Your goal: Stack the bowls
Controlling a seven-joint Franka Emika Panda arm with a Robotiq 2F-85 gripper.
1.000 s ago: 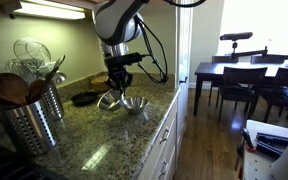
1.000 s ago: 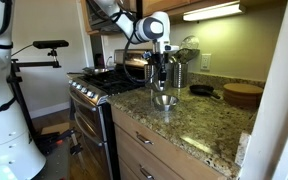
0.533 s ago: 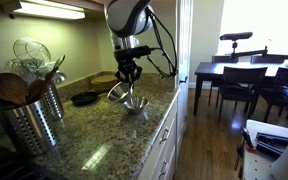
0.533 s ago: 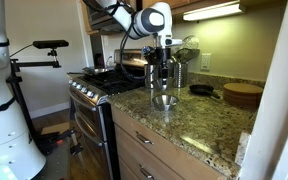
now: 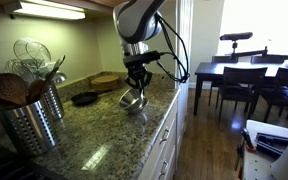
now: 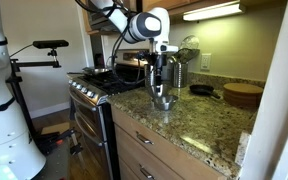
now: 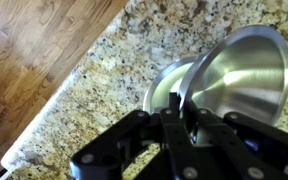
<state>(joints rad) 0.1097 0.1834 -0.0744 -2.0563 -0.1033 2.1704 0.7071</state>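
Exterior view: the gripper (image 5: 136, 86) hangs over the counter (image 5: 99, 135) near its edge. The held bowl (image 5: 130, 97) hangs tilted from it, directly above the lower bowl (image 5: 138, 105), which sits on the stone. Whether the two touch cannot be told here. One black dish (image 5: 84, 98), one board (image 5: 106, 79) and two holders (image 5: 34, 122) stand well apart from the work.

Exterior view: the gripper (image 6: 162, 88) points straight down. The bowls beneath it read as one shiny mass and cannot be separated.

Wrist view: the fingers (image 7: 174, 103) are nearly closed, pinching the rim of the held bowl (image 7: 242, 65). That bowl is tipped with its inside facing the camera, and it covers most of the lower bowl (image 7: 161, 88), whose left rim shows beside it.

Assessment: the placing step is in hand and the stack is not yet made. The next move calls for levelling the held bowl, centring it over the lower one, lowering it until it seats, then parting the fingers.

Count: two bowls, one gripper.
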